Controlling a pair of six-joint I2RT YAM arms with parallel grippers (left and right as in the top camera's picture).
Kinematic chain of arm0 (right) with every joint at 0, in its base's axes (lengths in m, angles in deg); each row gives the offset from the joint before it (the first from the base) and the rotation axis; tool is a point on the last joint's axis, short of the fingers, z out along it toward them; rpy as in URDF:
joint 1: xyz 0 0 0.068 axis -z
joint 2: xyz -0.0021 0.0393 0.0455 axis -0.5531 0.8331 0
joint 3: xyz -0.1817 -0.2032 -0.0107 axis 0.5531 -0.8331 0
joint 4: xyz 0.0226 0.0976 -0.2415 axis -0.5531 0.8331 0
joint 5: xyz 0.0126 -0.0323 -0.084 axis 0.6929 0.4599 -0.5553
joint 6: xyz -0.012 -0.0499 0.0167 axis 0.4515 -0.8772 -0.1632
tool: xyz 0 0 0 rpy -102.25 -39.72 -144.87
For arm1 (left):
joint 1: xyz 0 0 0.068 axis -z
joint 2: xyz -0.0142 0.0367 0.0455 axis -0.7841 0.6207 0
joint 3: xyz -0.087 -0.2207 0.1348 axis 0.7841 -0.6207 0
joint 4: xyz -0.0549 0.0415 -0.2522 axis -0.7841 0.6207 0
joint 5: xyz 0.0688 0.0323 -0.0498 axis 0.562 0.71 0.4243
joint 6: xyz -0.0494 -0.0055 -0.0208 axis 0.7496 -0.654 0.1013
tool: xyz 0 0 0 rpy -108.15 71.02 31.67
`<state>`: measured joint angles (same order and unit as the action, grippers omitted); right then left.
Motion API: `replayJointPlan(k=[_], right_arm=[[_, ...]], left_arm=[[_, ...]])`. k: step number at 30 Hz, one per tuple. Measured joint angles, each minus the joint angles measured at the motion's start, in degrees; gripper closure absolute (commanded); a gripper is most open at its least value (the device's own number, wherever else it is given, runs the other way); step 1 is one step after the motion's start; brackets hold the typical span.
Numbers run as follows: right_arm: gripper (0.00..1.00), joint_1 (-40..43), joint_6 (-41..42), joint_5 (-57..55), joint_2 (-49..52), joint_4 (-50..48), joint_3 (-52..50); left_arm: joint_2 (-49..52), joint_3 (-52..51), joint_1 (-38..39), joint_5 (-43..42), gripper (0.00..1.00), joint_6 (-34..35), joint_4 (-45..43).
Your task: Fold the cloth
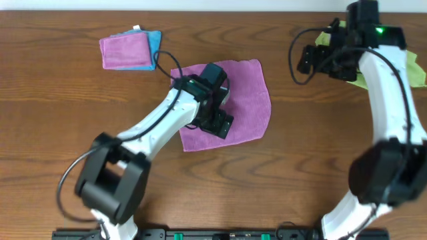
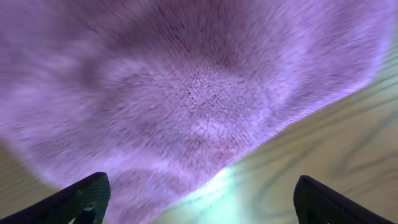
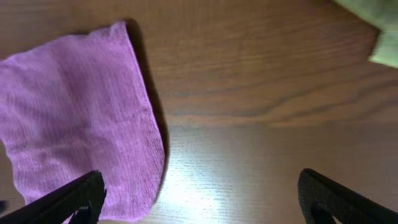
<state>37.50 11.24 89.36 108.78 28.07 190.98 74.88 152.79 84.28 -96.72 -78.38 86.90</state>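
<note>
Far left of the left end effector [image 1: 219,122], well apart, a small folded purple cloth [image 1: 123,52] sits on a blue cloth [image 1: 153,40]. Neither is the job.

The left end effector hangs low over the cloth [image 1: 250,93], fingers [image 2: 87,196] spread wide, nothing btwn them. Its wrist view shows fuzzy nap right below, w/ the cloth's edge running diagonally btwn the fingers and bare tabletop [image 1: 300,173] on the far side. Whether it touches the fabric: can't tell.

The cloth lies open and flat on the tabletop, roughly square, directly under the left end effector and left of the right end effector [image 1: 307,60]. No fold in it yet, so the task is prob. at the very start.

Handling, my read: light, limp microfibre w/ no stiffness, so it'll sag and drape once lifted. The nap should hold OK in the pads; nothing fragile. Best hold = a corner or edge, pinched low against the tabletop, single layer only. Two corners of one side, one per arm, would keep the fold square. A mid-cloth pinch would just bunch it.

The right end effector hovers over bare wood, fingers also spread, empty. The cloth's nearest corner lies off to its left. Beyond it on the other side is a lime-green cloth [image 3: 376,28], partly hidden by the arm.
</note>
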Motion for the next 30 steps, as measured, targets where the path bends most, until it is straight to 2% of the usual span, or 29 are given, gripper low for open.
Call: replayJointPlan(k=[6,10,13,20,30], right_arm=[[0.01,0.0,-1.33,-0.66,-14.21,-8.41,-15.45],[0.01,0.02,-1.68,-0.55,-21.84,-14.38,-26.77],[0.01,0.0,-1.77,0.33,-24.26,-17.97,-32.63],[0.01,0.02,-1.95,5.68,-23.21,-25.88,-40.22],[0.01,0.0,-2.32,16.59,-10.4,-30.23,-40.79]], left_arm=[[-10.23,0.48,0.46,4.09,0.04,2.19,3.8],[-12.15,-1.79,0.46,6.51,0.05,4.83,3.82],[-12.2,-7.34,0.46,7.39,0.05,7.63,2.14],[-12.63,-14.56,-0.37,7.54,0.04,12.94,-0.61],[-16.04,-21.49,-9.7,0.2,0.05,14.86,-9.35]])
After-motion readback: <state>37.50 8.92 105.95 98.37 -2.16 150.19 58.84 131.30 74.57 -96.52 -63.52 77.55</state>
